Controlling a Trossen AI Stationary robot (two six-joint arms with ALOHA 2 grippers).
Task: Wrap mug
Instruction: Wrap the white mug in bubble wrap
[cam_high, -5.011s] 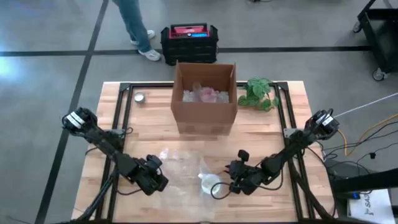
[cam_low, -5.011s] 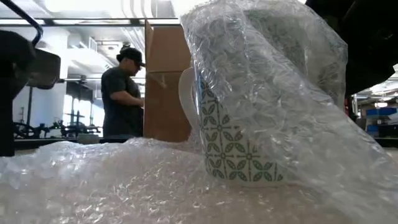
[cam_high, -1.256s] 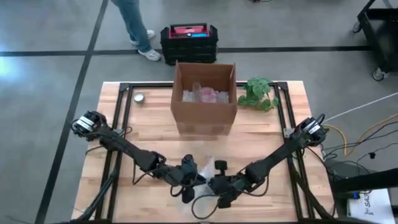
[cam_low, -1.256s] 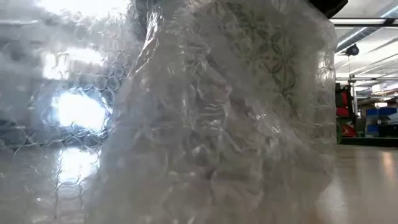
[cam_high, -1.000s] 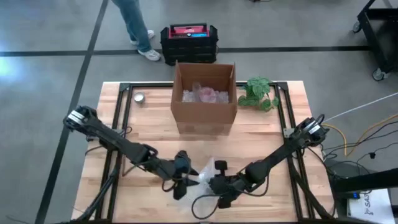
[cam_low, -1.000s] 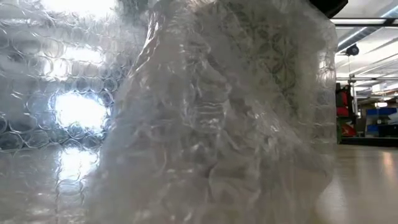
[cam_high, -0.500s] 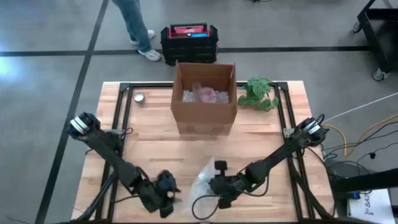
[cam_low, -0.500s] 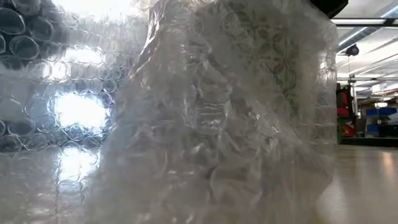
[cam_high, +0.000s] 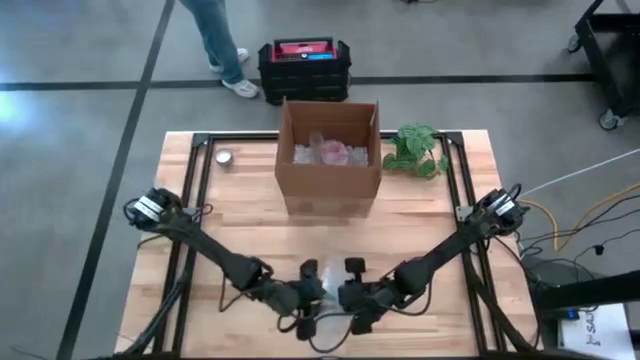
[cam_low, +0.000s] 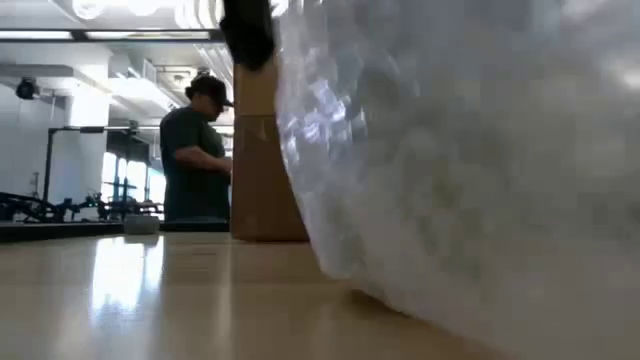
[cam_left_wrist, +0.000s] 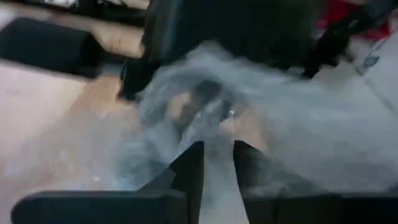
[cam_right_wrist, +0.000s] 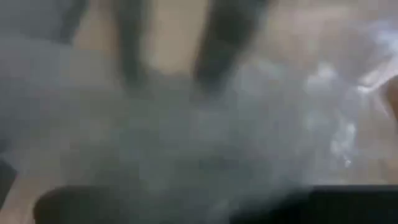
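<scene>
You are looking down on a wooden table (cam_high: 240, 225) where an open cardboard box (cam_high: 329, 160) is standing at the far middle, holding pale wrapped items. A leafy green plant (cam_high: 417, 149) is sitting just beside the box on its right, and a small round metal tin (cam_high: 224, 156) is lying well apart on the far left. A black and red case (cam_high: 305, 65) is resting on the floor beyond the table, near a person's legs (cam_high: 215, 40). In the low view that person (cam_low: 196, 150) is standing behind the table next to the box.

The mug itself is not showing; a bundle of bubble wrap (cam_low: 470, 160) is filling most of the low view and blocking whatever sits inside it. From above, the wrap (cam_high: 328, 298) is lying at the near middle of the table, squeezed between the two arms.

The left gripper (cam_high: 308, 288) is reaching in low from the left, its arm stretching diagonally across the table; in its wrist view the fingers (cam_left_wrist: 189, 169) are standing a narrow gap apart with bubble wrap running between them, though you cannot tell whether they are gripping it. The right gripper (cam_high: 352, 292) is meeting it from the right, touching the wrap; its wrist view is smothered in plastic, so you cannot tell how its jaws are standing
</scene>
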